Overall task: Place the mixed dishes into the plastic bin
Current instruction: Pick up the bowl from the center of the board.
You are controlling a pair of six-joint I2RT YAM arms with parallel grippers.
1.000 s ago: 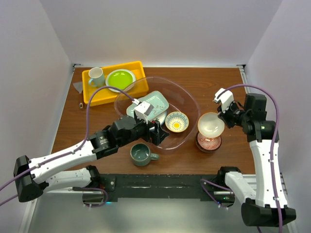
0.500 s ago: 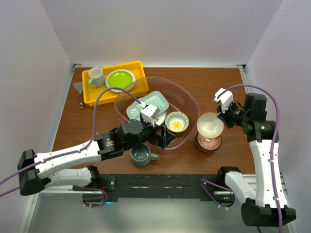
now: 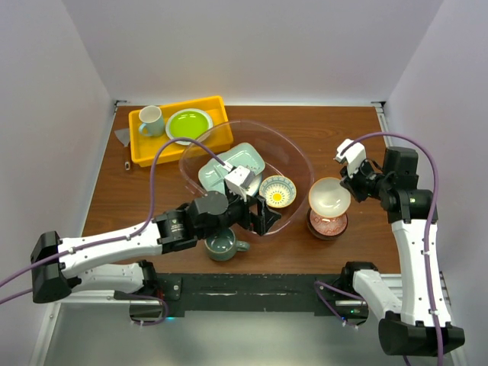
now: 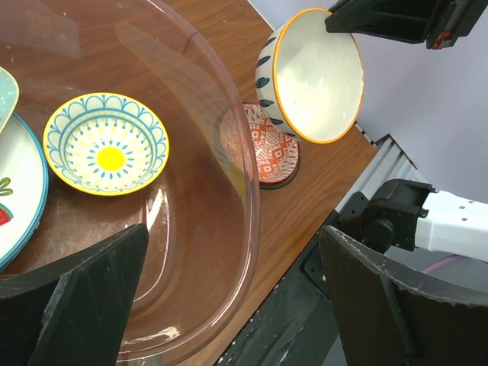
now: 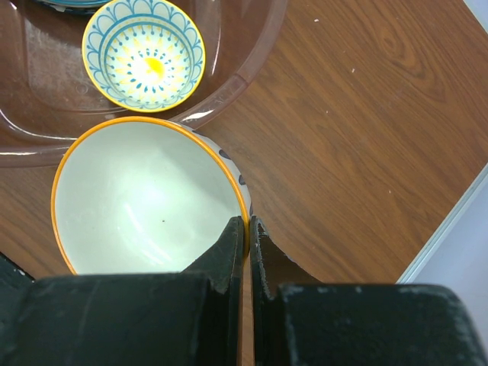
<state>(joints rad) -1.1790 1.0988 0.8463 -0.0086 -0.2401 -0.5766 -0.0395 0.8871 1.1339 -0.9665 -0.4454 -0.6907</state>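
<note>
The plastic bin [image 3: 297, 164] holds a pale-green tray [image 3: 229, 164], a yellow-inside bowl [image 3: 277, 191] and a fruit-marked plate [image 4: 14, 191], mostly hidden. My left gripper [image 3: 257, 214] hovers open over the bin's near right rim [image 4: 245, 206], holding nothing. A grey-green mug [image 3: 221, 244] stands on the table below that arm. My right gripper [image 5: 247, 229] is shut on the rim of a white, orange-rimmed bowl [image 5: 145, 198]. That bowl [image 3: 330, 196] hangs tilted just above a reddish-brown bowl [image 3: 328, 224] right of the bin.
A yellow tray [image 3: 145, 149] at the back left carries a lime-green plate [image 3: 188, 123] and a pale mug [image 3: 151, 120]. White walls enclose the table on three sides. The table's near edge is a black rail [image 4: 305, 320].
My left arm has moved slightly right, still above the near part of the bin. The right arm and its bowl have barely moved.
</note>
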